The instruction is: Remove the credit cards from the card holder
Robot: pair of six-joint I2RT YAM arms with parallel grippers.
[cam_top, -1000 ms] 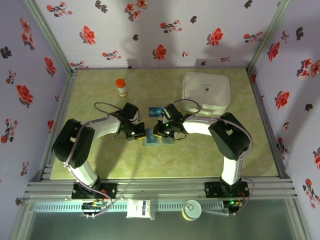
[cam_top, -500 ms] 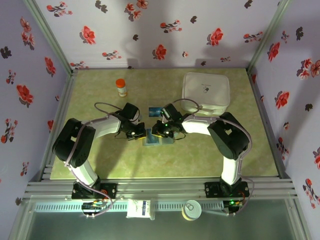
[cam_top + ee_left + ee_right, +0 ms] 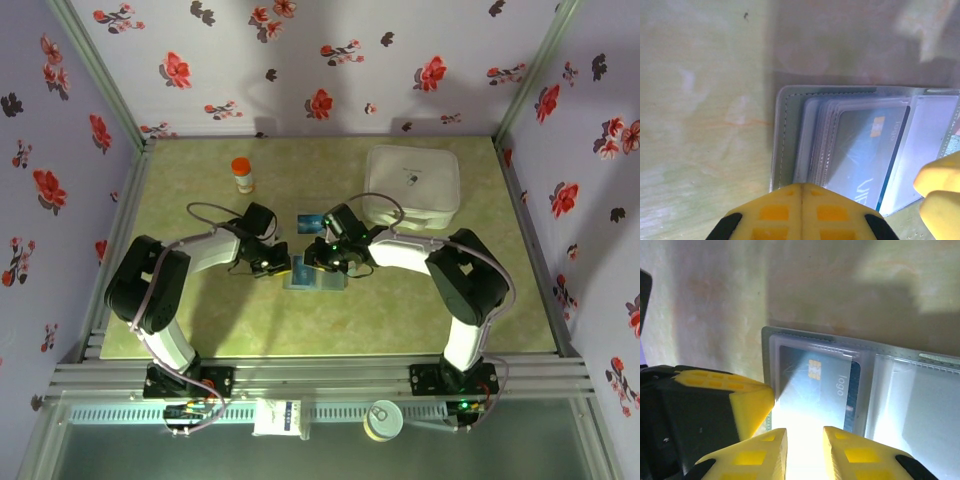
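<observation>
One card out, at least one yet to pull.
Blue card loose midway between table side edges; card holder open just nearer, pinned by left gripper pressed together; right gripper slightly spread above sleeved card.

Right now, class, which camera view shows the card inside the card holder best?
The right wrist view: the card lies close under its clear sleeve, chip and print readable. The left wrist view shows it partly hidden behind yellow fingers. In the top external view the card holder is small and the card indistinct.
</observation>
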